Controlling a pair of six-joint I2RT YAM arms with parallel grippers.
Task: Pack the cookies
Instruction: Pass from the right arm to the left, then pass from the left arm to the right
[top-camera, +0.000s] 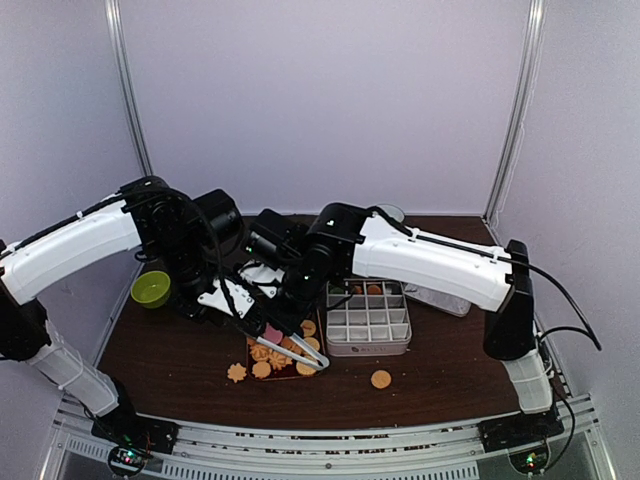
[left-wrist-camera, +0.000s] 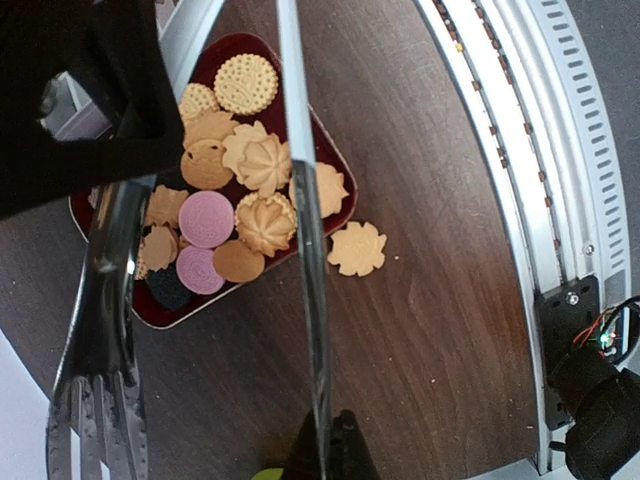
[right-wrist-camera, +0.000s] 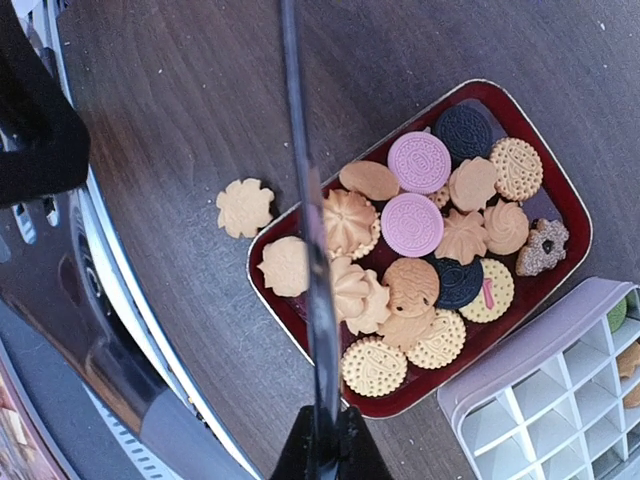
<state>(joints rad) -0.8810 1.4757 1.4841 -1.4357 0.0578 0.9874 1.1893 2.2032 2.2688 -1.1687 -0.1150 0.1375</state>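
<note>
two pink cookies (right-wrist-camera: 418, 162), two black round cookies (right-wrist-camera: 463, 130), one red tray (right-wrist-camera: 548, 205); one gridded box (right-wrist-camera: 500, 365), one green bowl (top-camera: 151, 289)

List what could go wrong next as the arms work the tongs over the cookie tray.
The cookies lie overlapping in the red tray, so the tongs may lift two or flick one over the low rim; a flower cookie and a round cookie lie loose on the table.
The left arm and right arm crowd together above the tray and might bump.
The divided box has small cells, so a drop could miss.
</note>
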